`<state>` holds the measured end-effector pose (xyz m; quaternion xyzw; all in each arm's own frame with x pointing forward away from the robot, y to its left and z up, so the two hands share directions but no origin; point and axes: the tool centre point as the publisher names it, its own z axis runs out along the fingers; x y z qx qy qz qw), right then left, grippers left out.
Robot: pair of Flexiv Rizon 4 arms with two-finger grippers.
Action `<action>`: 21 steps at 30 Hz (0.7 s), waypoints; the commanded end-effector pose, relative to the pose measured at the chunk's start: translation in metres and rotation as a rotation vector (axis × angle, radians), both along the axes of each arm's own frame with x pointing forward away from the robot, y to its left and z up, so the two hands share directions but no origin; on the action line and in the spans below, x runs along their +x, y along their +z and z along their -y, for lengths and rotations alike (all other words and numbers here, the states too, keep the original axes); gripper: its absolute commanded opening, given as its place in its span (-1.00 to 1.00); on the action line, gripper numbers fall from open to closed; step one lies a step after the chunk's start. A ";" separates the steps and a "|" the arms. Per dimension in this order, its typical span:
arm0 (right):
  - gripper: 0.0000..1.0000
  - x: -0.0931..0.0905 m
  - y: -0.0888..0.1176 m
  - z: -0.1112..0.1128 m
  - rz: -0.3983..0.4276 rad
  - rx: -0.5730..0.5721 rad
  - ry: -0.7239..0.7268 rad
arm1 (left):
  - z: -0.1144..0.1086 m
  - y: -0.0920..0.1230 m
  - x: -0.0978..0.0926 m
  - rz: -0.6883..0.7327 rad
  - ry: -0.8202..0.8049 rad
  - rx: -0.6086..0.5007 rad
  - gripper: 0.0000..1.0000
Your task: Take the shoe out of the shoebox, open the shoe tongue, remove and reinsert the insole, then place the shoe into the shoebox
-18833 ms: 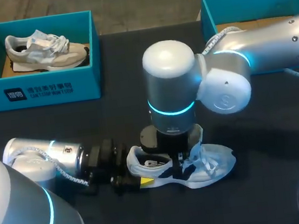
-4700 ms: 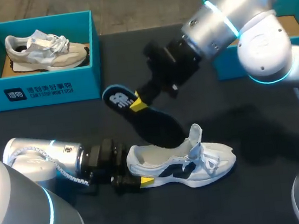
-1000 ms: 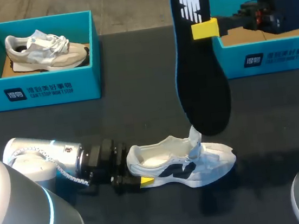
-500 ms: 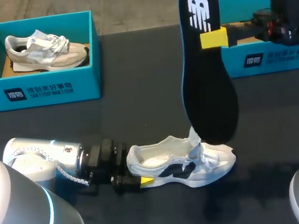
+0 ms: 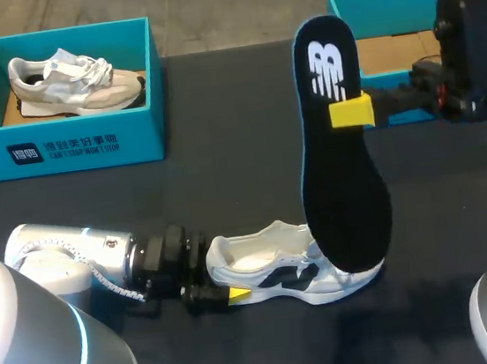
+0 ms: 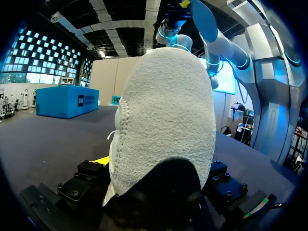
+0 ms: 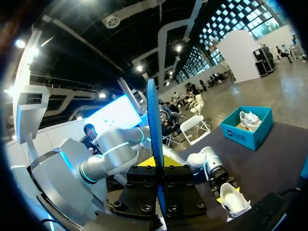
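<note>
Black foam insole (image 5: 344, 187), likely light and floppy, hung mid-frame, pinched near its heel by my right gripper (image 5: 352, 111), while my left gripper (image 5: 229, 295) clamped the white sneaker (image 5: 276, 262) at its heel.

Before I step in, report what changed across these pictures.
The right gripper drew the insole out of the white shoe, raised it high to the right, and still holds it raised. The left gripper stays clamped on the heel; the white shoe and the boxed grey shoe have not moved.
</note>
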<state>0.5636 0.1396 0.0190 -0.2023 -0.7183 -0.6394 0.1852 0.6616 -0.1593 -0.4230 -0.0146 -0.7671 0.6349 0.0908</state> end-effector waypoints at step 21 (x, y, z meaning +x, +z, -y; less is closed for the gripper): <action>-1.00 -0.015 0.019 -0.007 0.029 0.002 -0.074 | 0.000 -0.002 0.000 -0.001 0.002 0.001 -1.00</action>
